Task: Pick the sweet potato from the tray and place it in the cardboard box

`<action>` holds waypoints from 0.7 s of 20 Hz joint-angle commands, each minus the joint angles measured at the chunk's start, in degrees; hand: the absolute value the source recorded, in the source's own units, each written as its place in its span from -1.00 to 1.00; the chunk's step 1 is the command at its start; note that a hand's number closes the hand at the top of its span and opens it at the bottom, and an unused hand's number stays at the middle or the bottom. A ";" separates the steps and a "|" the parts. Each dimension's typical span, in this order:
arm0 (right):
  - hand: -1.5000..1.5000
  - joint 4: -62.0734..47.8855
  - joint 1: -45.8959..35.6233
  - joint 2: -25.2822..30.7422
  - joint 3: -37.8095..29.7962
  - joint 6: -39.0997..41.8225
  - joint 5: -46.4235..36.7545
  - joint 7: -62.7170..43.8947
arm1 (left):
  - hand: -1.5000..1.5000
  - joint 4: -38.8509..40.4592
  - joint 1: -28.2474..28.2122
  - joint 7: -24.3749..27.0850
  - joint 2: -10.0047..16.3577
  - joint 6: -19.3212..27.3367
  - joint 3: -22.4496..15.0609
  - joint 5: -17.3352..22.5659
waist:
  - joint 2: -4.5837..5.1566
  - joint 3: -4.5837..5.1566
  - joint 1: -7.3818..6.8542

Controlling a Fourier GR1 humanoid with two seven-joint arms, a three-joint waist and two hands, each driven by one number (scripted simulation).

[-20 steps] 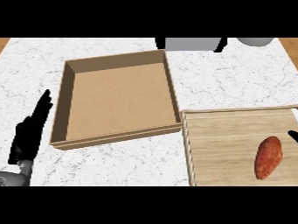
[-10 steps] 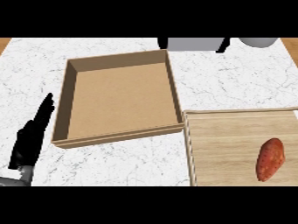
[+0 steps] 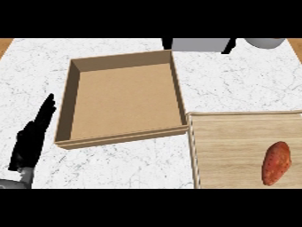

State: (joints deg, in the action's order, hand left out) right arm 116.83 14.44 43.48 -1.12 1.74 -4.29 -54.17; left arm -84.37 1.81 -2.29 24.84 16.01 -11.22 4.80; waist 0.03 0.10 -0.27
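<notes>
Withdrawn from view: the right hand, which a second earlier had shown at the right edge just beside the sweet potato (image 3: 276,162), no longer appeared, so whether it was spread or curled could not be told. The sweet potato lay untouched in the near right part of the wooden tray (image 3: 245,116), its long axis running roughly near to far. The cardboard box (image 3: 124,102) stood to the far left of the tray, their corners almost meeting, and held nothing. The left hand (image 3: 32,137) rested at the left of the box on the marble surface (image 3: 245,84), fingers straight and pressed together, pointing far, much as before. Judged from this, the pick had not yet begun and the approach would need to be made again. The tray's near rim was cut off by the view's edge. Two grey objects (image 3: 199,44) at the far edge were too cropped to identify.
</notes>
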 commanded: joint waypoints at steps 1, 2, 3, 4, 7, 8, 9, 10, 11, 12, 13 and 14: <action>-1.00 1.46 -2.35 -1.53 2.15 2.71 -2.63 -8.37 | 0.00 -1.33 0.71 -1.93 -0.61 -0.84 0.90 -1.08 | -0.04 -0.08 0.20; -1.00 -0.67 -2.75 -4.29 2.98 1.19 -5.17 -6.58 | 0.00 -2.97 -0.37 -2.61 -1.56 0.98 -0.06 -3.54 | -0.05 -0.10 0.16; -1.00 -0.57 -4.87 -6.40 5.83 -0.69 -7.92 -9.07 | 0.00 2.07 -0.59 1.36 -1.73 -1.54 1.74 -1.47 | 0.02 -0.08 0.07; -1.00 0.80 -0.50 -5.99 4.04 0.90 -7.48 -7.45 | 0.00 -4.19 -2.59 -3.06 -0.30 -0.82 1.09 -2.79 | -0.11 -0.11 0.24; -1.00 -2.64 -3.76 -7.87 3.65 2.31 -8.82 -7.58 | 0.00 -6.06 -5.41 -1.67 -1.05 -2.24 2.01 -2.66 | -0.09 -0.10 0.04; -1.00 -5.71 -7.30 -7.35 5.03 3.45 -9.04 -9.97 | 0.00 -2.51 -0.34 -2.61 -2.87 -0.59 1.75 -3.93 | 0.02 -0.10 0.01; -1.00 -3.33 -5.99 -7.39 4.29 4.52 -8.29 -11.27 | 0.00 -5.85 -2.83 -4.14 -2.32 -1.27 1.50 -3.89 | -0.06 -0.10 0.07; -1.00 -6.57 -4.54 -9.61 6.66 2.40 -11.97 -6.57 | 0.00 -3.68 -1.31 -3.13 -1.01 -3.40 4.20 -2.16 | -0.03 -0.11 0.15; -1.00 -3.24 -4.58 -7.14 3.15 6.48 -7.35 -10.24 | 0.00 -2.18 -2.00 -1.90 -3.52 -1.68 1.50 -5.08 | -0.05 -0.09 0.36; -1.00 -9.90 -5.21 -8.65 3.00 5.55 -7.89 -4.22 | 0.00 -3.41 -1.75 -2.68 -3.98 -0.80 1.39 -6.08 | -0.02 -0.11 0.22; -1.00 -5.29 -6.61 -11.21 6.74 3.75 -11.68 -11.23 | 0.00 -1.19 -3.37 1.60 -2.69 -4.13 3.51 -3.93 | -0.02 -0.08 0.13; -1.00 -9.35 -7.74 -11.06 5.34 3.90 -12.44 -7.95 | 0.00 -9.82 -4.36 -6.77 -2.87 -1.80 1.76 -5.66 | -0.07 -0.12 -0.07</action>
State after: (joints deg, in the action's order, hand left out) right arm 110.72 9.27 34.70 3.56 4.60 -13.93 -59.07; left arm -88.59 -0.77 -4.90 22.23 14.09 -9.17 0.50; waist -0.01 0.01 -0.16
